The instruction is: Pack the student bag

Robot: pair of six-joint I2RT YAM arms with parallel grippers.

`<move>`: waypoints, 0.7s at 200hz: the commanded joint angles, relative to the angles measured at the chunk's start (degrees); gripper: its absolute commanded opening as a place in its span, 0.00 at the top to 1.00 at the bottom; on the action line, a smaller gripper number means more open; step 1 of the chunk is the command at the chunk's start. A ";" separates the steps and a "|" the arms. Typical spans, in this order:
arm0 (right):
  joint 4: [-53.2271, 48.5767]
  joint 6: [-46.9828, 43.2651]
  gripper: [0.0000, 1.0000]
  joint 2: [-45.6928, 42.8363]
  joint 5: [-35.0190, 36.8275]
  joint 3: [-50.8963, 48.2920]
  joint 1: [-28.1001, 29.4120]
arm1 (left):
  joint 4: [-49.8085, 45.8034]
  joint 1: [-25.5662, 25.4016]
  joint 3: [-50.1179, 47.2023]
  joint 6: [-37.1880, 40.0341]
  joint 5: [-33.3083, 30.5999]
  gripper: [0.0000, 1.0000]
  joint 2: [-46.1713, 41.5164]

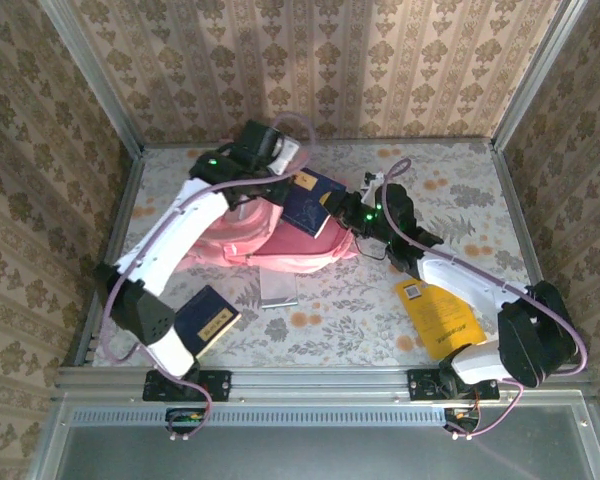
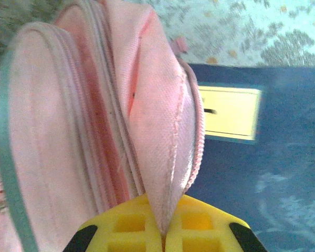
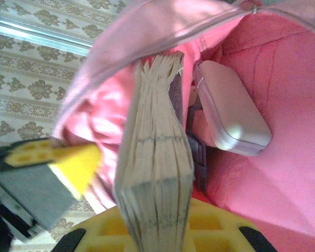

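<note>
Tightly, left hand (image 2: 165, 233) pinches the woven pink student bag (image 2: 157, 131); right hand (image 3: 157, 233) clamps a thick book (image 3: 155, 147)

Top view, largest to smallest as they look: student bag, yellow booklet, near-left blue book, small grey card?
1. student bag
2. yellow booklet
3. blue book; both partly covered, so order unsure
4. grey card

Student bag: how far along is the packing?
Done: a pale case lies inside the student bag. In hand: left claw pinches its rim, right claw holds a blue book in its mouth. Left: second blue book, yellow booklet, both outside.
</note>
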 commanded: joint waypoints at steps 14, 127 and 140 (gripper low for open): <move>2.15 -3.13 1.00 -1.01 1.70 -3.29 0.65 | 7.10 6.10 -2.74 -0.95 2.76 1.00 -10.80; -4.46 -4.42 1.00 -1.04 3.52 4.29 6.17 | 13.25 8.57 -8.99 -2.68 11.07 1.00 -15.44; -4.66 -1.09 1.00 -0.72 5.52 4.70 7.01 | 14.27 8.62 -9.44 -3.35 12.26 1.00 -15.63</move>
